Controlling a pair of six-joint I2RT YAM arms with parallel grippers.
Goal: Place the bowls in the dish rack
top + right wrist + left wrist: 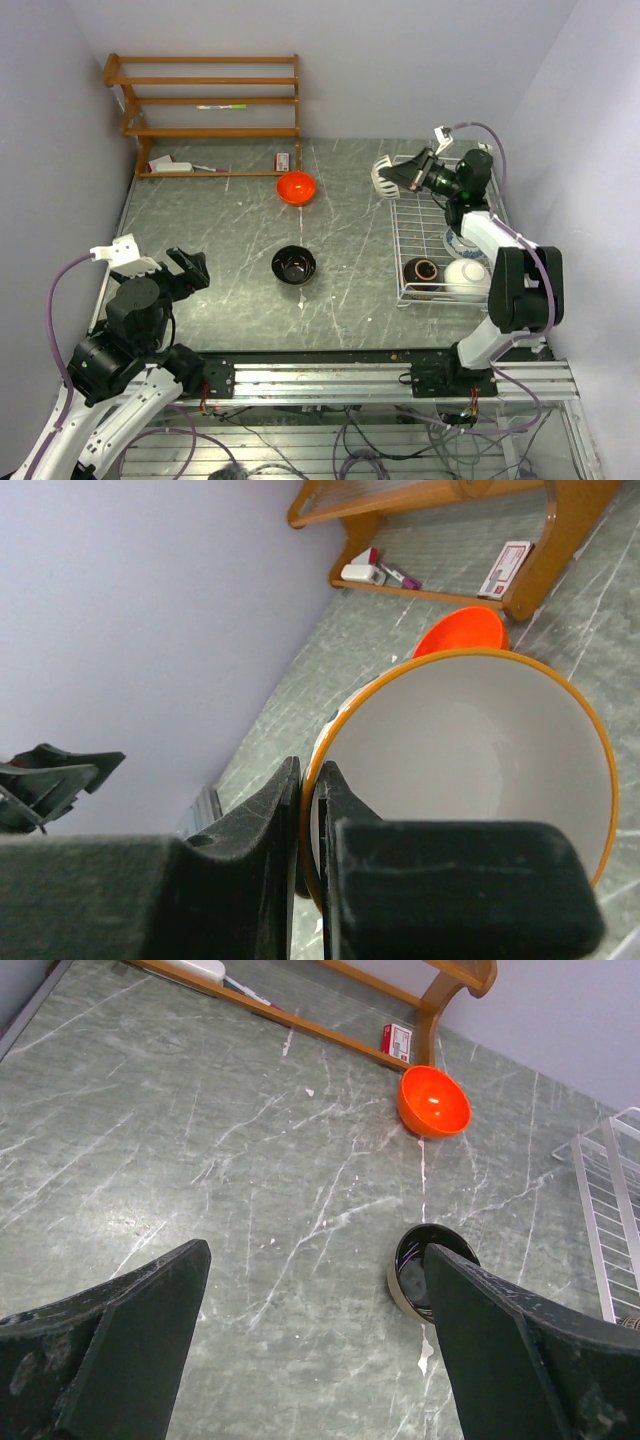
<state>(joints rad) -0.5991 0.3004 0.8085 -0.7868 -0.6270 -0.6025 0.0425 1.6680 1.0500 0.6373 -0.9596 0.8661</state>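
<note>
While the right hand [308, 780] pinches the cream bowl [470, 750] by the dish rack [420, 215] at the counter's [220, 230] right edge, three bowls [467, 275] sit inside. Orange-red bowl [296, 187] and black bowl [294, 265] lie loose mid-counter; left hand [315, 1250] spread, empty.

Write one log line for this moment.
right fingers: shut on cream bowl; left fingers: open; unloaded: orange bowl, black bowl; dish rack: three bowls

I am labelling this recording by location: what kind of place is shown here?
Probably a robot test bench in a lab, not a real kitchen: two arms bolted to a metal rail, loose cables below it, plain walls boxing in the table, and a dish rack as prop.
</note>
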